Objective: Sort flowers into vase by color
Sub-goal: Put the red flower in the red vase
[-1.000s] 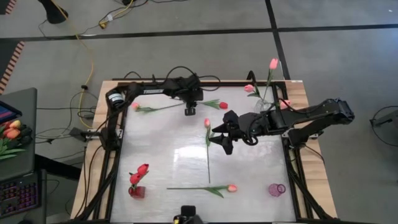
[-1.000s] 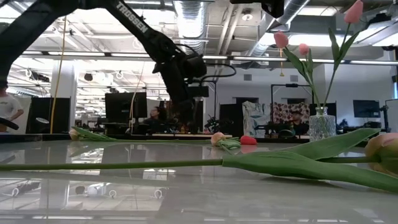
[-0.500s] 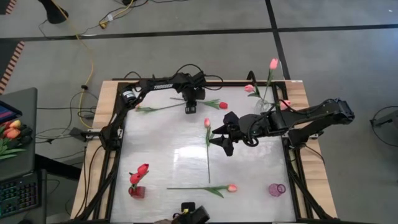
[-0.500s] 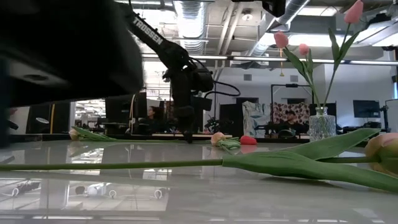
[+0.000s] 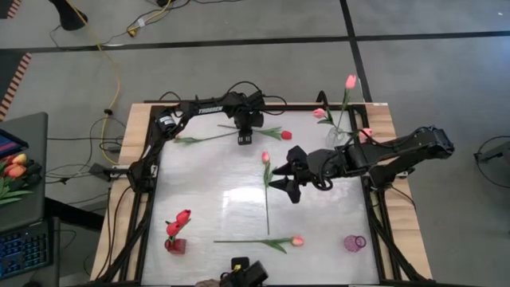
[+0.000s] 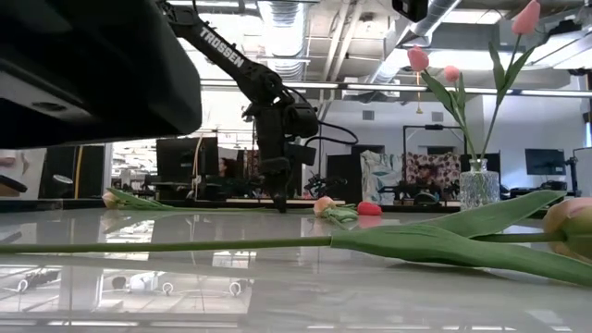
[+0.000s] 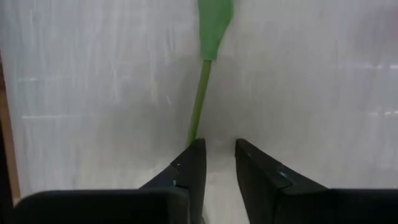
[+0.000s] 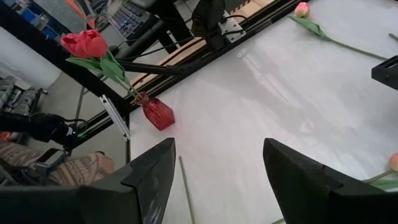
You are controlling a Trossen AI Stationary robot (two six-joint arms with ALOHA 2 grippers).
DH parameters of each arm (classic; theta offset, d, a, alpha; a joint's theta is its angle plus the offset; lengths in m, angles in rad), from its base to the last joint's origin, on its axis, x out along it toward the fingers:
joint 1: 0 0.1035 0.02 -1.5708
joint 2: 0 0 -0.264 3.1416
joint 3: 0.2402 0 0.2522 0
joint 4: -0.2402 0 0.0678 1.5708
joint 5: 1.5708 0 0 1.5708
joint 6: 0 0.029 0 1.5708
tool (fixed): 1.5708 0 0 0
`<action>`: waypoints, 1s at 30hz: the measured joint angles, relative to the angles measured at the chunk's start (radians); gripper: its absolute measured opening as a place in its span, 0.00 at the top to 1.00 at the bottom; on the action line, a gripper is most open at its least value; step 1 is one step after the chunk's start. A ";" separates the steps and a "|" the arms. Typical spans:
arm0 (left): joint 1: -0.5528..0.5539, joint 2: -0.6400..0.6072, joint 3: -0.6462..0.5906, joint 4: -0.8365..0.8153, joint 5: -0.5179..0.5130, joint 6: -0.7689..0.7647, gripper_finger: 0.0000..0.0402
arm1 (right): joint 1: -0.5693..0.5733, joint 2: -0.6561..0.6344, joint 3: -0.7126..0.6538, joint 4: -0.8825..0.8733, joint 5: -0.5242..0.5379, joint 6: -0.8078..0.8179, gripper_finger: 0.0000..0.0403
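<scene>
Green stem | left claw lowered, nearly clenched beside it | right claw released

table: glossy white, wood rim | red vase: shiny glass | end effector fingers: matt black plastic

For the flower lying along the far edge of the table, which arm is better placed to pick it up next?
The left. Its gripper is down on that flower's stem, fingers nearly closed beside it. The right gripper hangs open over the table's middle, beside another flower.
</scene>
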 joint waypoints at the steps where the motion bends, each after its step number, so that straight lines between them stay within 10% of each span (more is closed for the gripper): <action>1: 0.001 0.000 0.000 -0.002 0.000 -0.001 0.83 | 0.000 0.000 0.000 0.000 0.000 0.000 0.33; 24: -0.002 -0.002 0.143 -0.160 0.183 -0.008 1.00 | 0.027 0.000 0.000 0.001 0.002 0.036 0.33; 30: -0.008 0.000 0.140 -0.099 0.035 0.040 0.97 | 0.027 0.000 0.000 -0.001 0.002 0.034 0.33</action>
